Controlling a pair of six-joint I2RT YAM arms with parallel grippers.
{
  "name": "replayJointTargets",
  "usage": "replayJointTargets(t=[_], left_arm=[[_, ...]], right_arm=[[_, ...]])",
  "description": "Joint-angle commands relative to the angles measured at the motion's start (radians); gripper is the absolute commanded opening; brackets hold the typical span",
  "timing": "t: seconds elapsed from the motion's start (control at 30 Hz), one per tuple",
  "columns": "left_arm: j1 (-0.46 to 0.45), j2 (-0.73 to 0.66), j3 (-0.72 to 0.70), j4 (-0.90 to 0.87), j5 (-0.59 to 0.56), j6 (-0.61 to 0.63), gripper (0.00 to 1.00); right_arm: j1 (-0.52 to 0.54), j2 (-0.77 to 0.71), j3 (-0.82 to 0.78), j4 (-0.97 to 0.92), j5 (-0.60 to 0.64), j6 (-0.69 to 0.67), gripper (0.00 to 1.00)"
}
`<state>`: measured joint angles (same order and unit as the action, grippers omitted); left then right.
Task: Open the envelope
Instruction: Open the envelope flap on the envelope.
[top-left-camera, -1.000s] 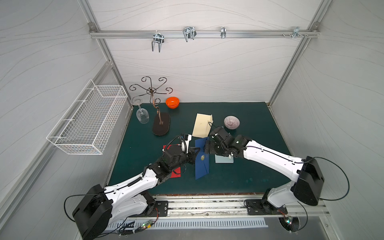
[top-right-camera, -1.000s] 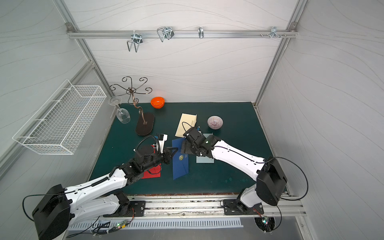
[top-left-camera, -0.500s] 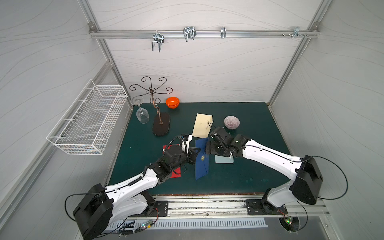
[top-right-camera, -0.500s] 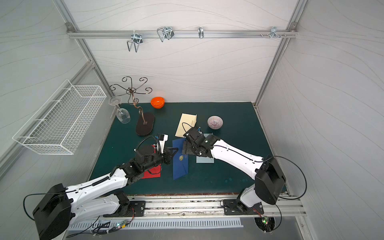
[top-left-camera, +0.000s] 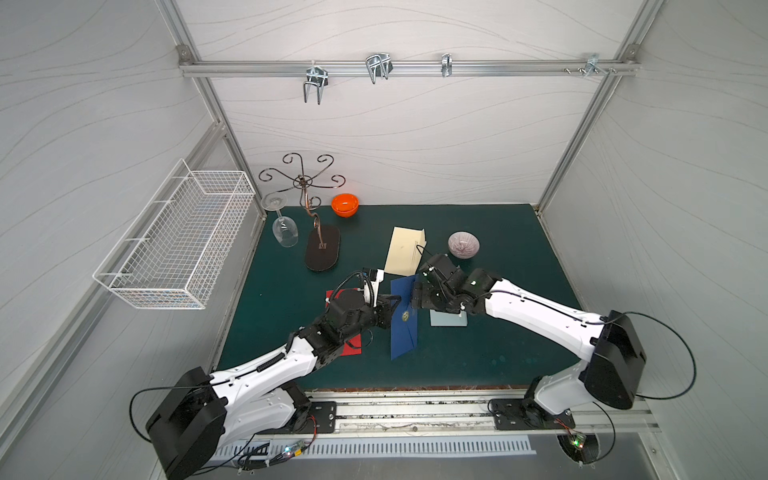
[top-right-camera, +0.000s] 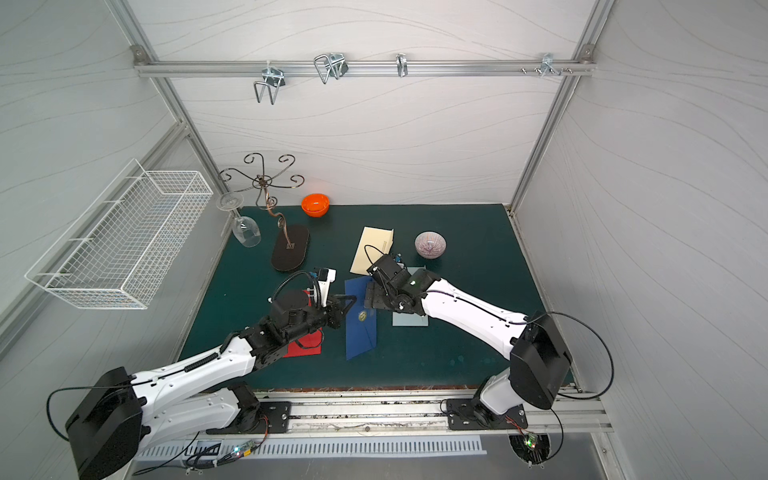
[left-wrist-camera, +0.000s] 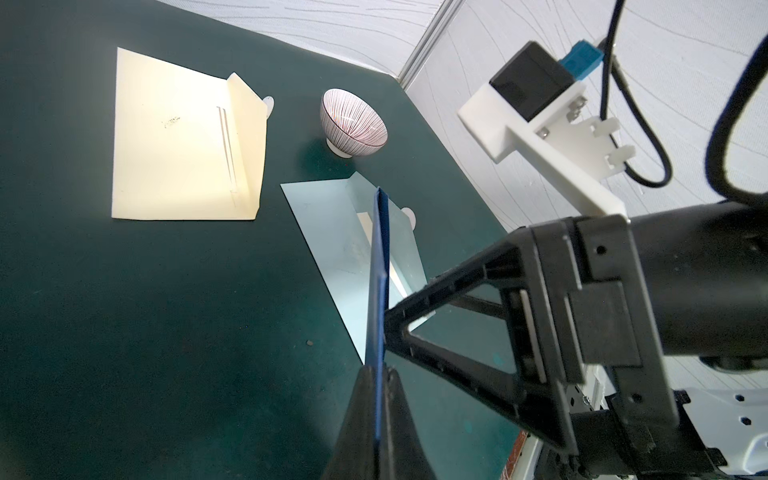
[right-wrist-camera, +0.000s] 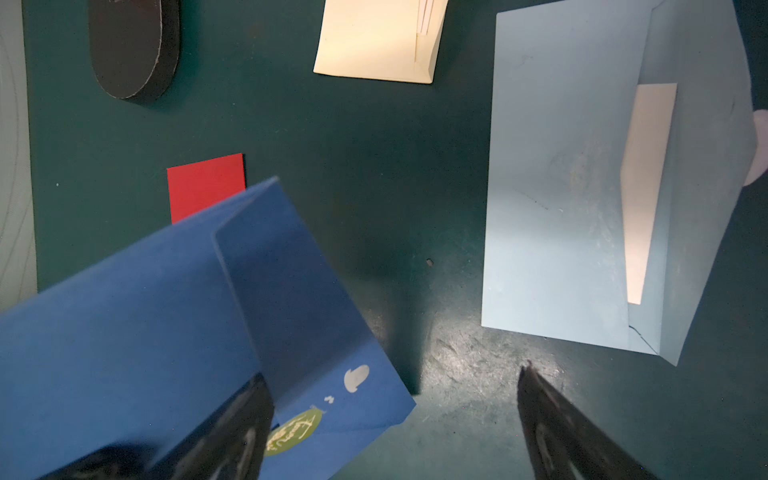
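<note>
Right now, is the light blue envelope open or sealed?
Open. In the right wrist view the light blue envelope has its flap lifted clear of the body, and a white card shows in the mouth.

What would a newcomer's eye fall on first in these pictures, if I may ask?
The dark blue envelope in the middle of the green mat, its edge pinched in the left gripper while the open right gripper sits at its flap. Next, the bright orange bowl at the back and the wine glass hanging upside down from a curly stand beside it.
</note>
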<state>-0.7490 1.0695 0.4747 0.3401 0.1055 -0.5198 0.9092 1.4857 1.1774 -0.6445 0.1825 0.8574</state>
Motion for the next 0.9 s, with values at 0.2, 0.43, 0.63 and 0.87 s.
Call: replayJointTargets(t=[0.2,0.43,0.63,0.87], left_arm=[[-0.003,-0.008,0.045,0.042,-0.002,-0.005,0.00],[-0.004,-0.010,0.042,0.042,-0.007,0.003,0.00],[-0.004,-0.004,0.041,0.044,-0.005,0.003,0.00],[-0.003,-0.004,0.039,0.048,-0.006,0.001,0.00]], right_arm=[[-0.013,-0.030,-0.005,-0.047,0.042,0.010,0.92],[-0.013,-0.028,-0.006,-0.030,0.016,-0.001,0.92],[-0.013,-0.032,-0.010,0.006,-0.035,-0.020,0.92],[-0.012,-0.025,-0.030,0.065,-0.088,-0.035,0.92]])
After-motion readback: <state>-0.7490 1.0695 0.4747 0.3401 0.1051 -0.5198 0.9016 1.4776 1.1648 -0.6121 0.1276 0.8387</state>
